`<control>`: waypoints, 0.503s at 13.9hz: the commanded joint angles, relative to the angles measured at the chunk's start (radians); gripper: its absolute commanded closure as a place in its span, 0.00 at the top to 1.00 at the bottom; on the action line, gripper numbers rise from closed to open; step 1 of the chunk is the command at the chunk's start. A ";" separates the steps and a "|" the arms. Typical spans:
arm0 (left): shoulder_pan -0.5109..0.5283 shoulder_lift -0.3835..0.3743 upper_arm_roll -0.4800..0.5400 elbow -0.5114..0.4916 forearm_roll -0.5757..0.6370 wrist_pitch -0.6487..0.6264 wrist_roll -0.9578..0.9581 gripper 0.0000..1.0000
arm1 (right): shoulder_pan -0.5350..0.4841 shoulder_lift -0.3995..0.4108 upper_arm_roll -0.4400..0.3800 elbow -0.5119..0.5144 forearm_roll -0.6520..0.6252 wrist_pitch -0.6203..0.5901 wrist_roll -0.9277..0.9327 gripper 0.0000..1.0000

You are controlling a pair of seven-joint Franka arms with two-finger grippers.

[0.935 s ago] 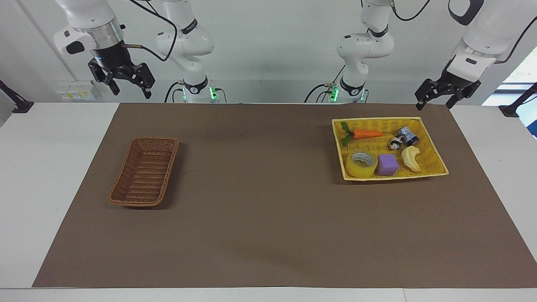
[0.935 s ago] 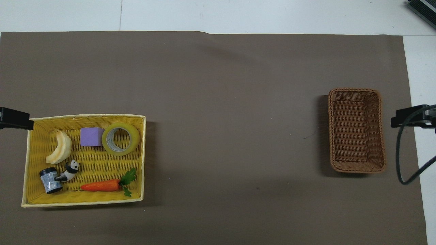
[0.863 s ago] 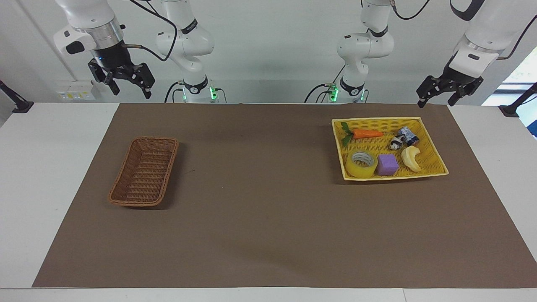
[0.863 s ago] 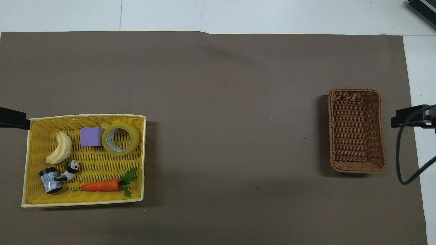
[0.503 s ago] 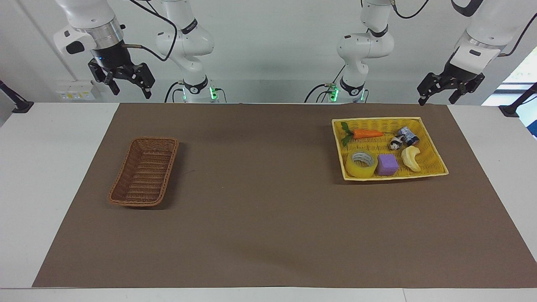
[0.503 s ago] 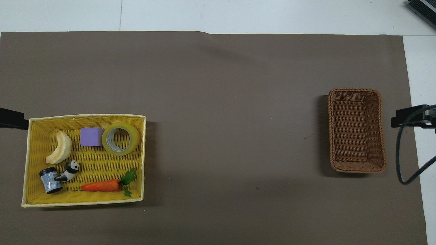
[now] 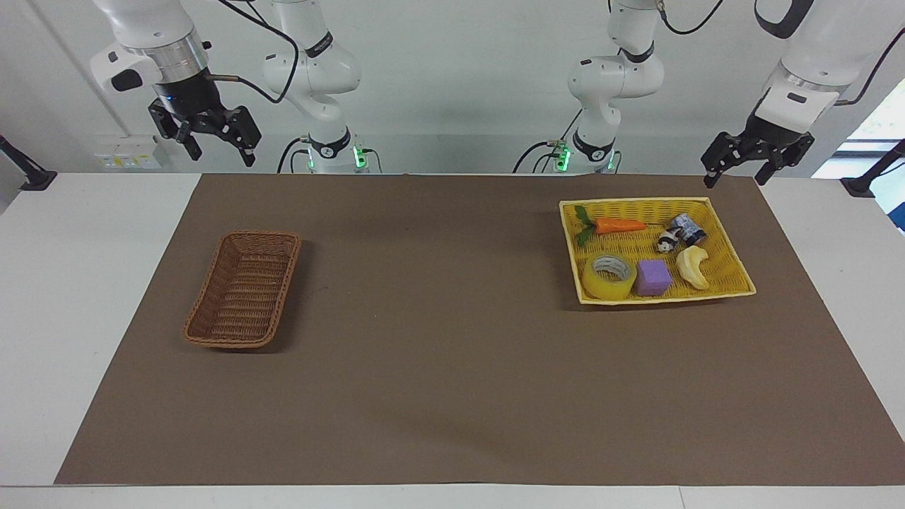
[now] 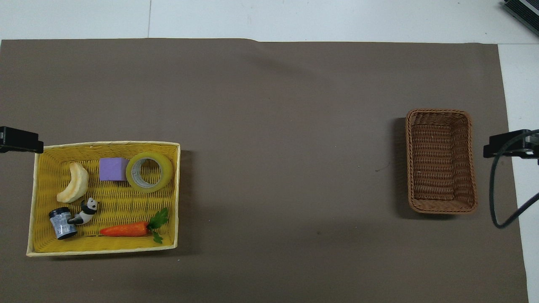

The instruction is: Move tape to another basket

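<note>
Only the left pincer (image 7: 735, 168) moved: rose a bit, then dropped back and drifted toward the tray's (image 7: 735, 265) near corner at the left arm's end. In the overhead view its tip (image 8: 21, 139) shows further in now. Jaws spread throughout.

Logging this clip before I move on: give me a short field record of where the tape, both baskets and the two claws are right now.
tape: lying flat in yellow tray, beside purple cube; tape, yellow tray, purple cube
target: brown wicker basket, toward right arm's end, holds nothing
left claw: open, raised above the yellow tray's edge farthest from the robots
right claw: open, raised, waiting
task state: tape not yet grasped
</note>
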 commanded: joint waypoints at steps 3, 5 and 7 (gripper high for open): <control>-0.016 -0.018 -0.004 -0.098 -0.018 0.103 0.020 1.00 | -0.012 -0.008 0.005 -0.005 0.020 -0.008 0.006 1.00; -0.039 -0.015 -0.003 -0.131 -0.035 0.132 0.049 1.00 | -0.012 -0.008 0.005 -0.005 0.020 -0.009 0.006 1.00; -0.056 -0.015 -0.003 -0.157 -0.037 0.149 0.019 1.00 | -0.012 -0.008 0.005 -0.005 0.020 -0.009 0.006 1.00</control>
